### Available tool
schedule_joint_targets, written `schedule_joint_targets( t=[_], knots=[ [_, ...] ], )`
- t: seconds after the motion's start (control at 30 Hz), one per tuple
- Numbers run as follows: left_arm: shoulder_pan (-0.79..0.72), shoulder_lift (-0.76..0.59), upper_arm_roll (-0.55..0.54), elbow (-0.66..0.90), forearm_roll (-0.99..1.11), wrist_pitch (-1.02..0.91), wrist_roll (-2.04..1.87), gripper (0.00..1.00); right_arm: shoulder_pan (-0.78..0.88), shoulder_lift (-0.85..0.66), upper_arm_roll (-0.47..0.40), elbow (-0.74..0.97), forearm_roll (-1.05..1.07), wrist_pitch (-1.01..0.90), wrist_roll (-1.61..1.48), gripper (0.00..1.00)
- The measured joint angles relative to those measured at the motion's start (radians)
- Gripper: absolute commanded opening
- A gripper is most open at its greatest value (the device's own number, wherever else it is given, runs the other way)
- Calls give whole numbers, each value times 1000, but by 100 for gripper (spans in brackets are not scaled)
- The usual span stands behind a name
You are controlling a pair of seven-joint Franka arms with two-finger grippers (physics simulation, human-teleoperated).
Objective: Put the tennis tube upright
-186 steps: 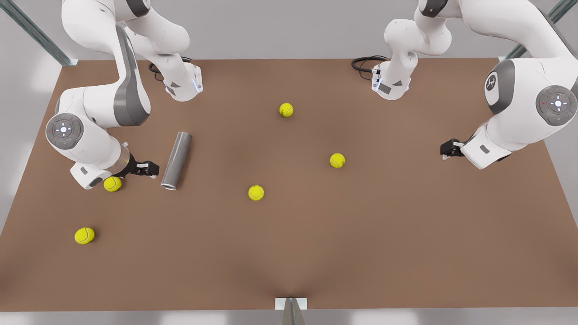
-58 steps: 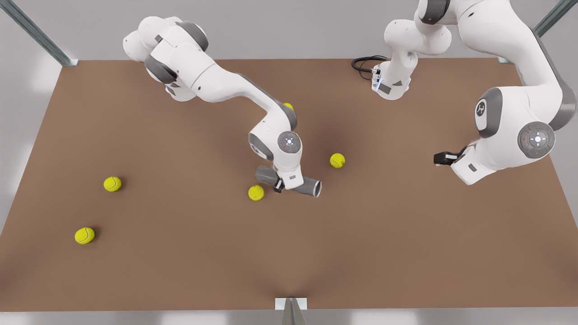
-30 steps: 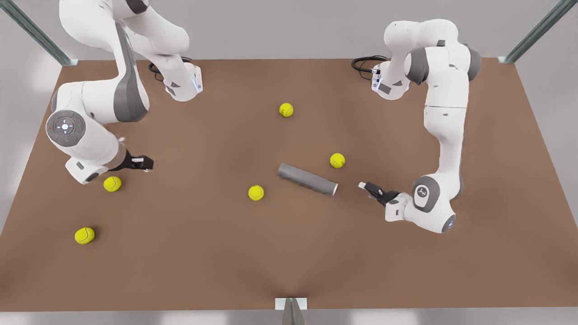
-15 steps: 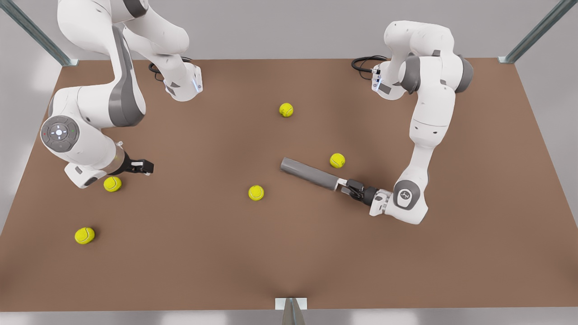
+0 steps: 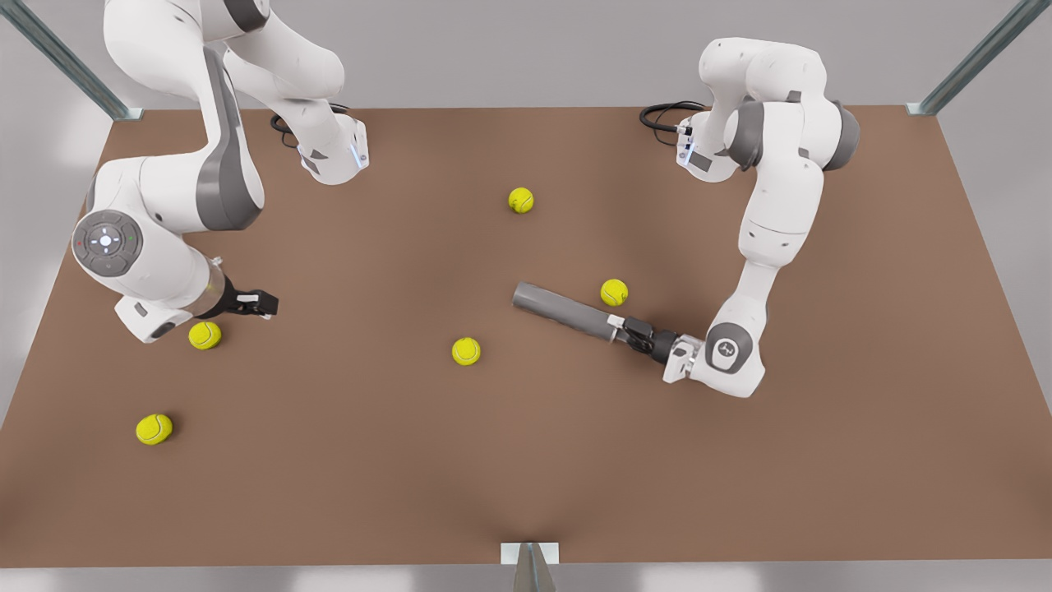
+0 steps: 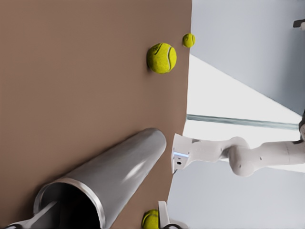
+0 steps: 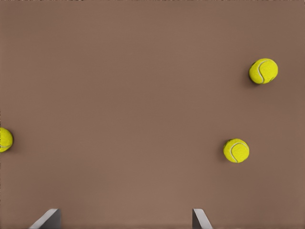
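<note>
Your left gripper (image 5: 623, 327) is open around the rim of the tennis tube (image 5: 565, 312), one finger (image 6: 42, 219) inside its hollow mouth; the tube lies flat mid-table (image 5: 526, 460). Your right gripper (image 5: 256, 303) waits, fingers spread, beside a ball (image 5: 205, 335).

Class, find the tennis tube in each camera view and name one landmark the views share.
Front view: the tennis tube lies flat right of centre, its end at the left gripper; the right gripper waits far left.
Left wrist view: close up, open rim nearest.
Right wrist view: tennis balls.
Shared landmark: the brown table.
</note>
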Motion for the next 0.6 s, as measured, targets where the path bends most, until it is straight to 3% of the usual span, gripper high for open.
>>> schedule_joint_targets(
  t=[0.1, 0.2, 0.47, 0.5, 0.6],
  knots=[
    [1, -1, -8, -15, -13, -1, 2, 100, 1, 0, 0, 0, 0, 0, 0, 100],
    [0, -1, -8, -22, -22, -4, 9, 93, 1, 0, 0, 0, 0, 0, 0, 100],
    [1, -10, -8, -21, -23, -25, 9, 68, 2, 0, 0, 0, 0, 0, 0, 100],
    [1, -10, -8, -21, -23, -27, 9, 60, 2, 1, 0, 0, -1, 0, 0, 100],
    [1, -10, -8, -22, -23, -31, 9, 53, 2, 1, 0, 0, -2, 0, 0, 100]
  ],
)
